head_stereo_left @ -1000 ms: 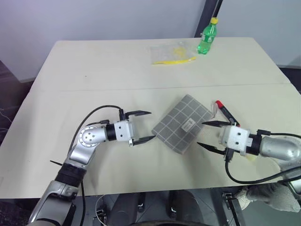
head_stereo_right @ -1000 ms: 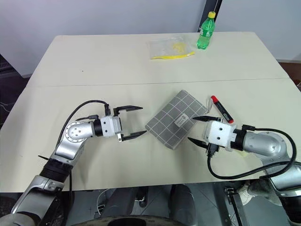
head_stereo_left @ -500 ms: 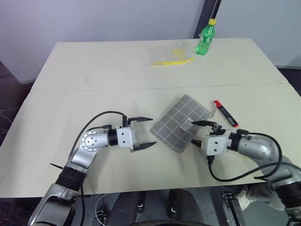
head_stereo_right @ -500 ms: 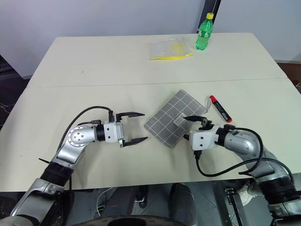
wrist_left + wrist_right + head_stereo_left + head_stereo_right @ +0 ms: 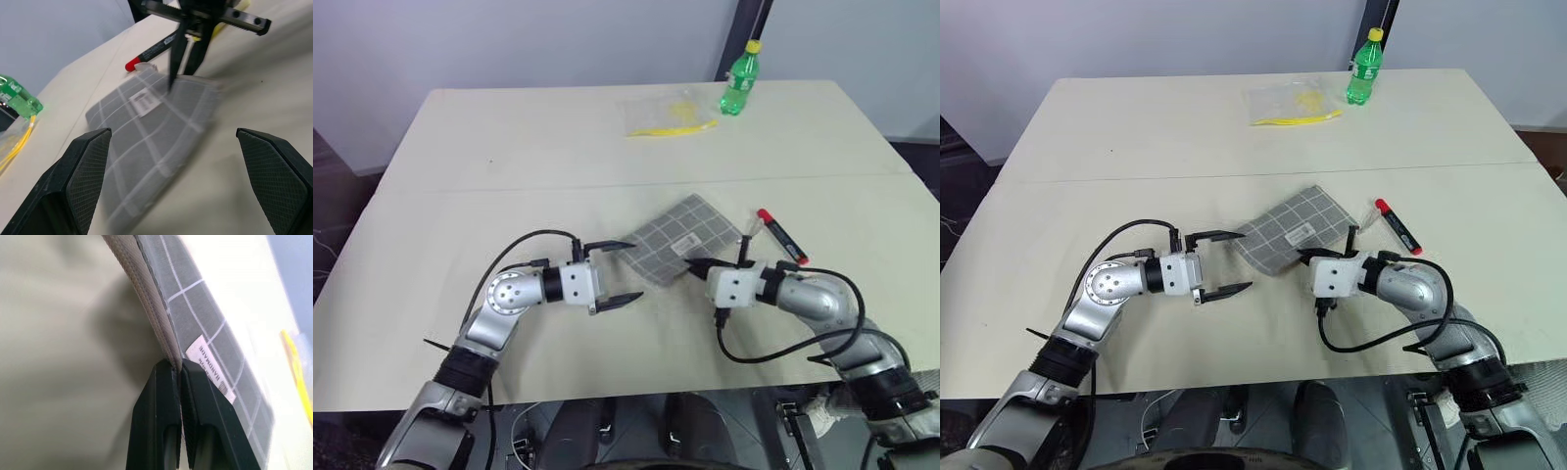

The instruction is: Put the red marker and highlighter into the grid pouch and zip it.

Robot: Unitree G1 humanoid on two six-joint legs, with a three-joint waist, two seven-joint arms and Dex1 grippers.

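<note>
- Right end effector (image 5: 1304,257) was clamped tight on the near edge of the grid pouch (image 5: 1285,235), which lay mid-counter toward the front edge, lifted a touch on that side.
- Left end effector (image 5: 1226,262) stood wide apart just beside the pouch's other end, holding nothing.
- Red marker (image 5: 1398,225) lay on the counter (image 5: 1136,137) just right of the pouch; I could not make out the highlighter.
- Best play, I'd say: keep that pinch firm and low, and bring the left fingers onto the opposite edge before working the zipper.
</note>
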